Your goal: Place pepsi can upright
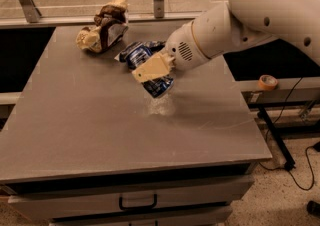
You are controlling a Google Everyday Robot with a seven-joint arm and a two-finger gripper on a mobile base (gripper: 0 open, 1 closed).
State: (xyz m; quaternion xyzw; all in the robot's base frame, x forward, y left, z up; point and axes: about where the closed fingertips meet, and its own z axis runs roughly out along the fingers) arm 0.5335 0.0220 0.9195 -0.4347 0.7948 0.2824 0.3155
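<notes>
**Tilted can could topple on release**

The gripper point(151, 74) hangs over the middle of the table point(90, 135). Its tan fingers are closed around the pepsi can point(159, 86), which sits tilted in the grasp with its lower end just above the surface. If the claw lets go at this angle, the can would likely drop onto its side and roll, perhaps toward the table edge. It could also slip in the grip while being turned. The blue snack bag point(134, 52) lies just behind the can, and a swing of the wrist might drag it; whether the two touch is hard to tell. Counted: one can, one blue bag, one brown-and-cream bag point(102, 32), one gripper, and one roll of tape point(268, 81) beyond the table's right side.
</notes>
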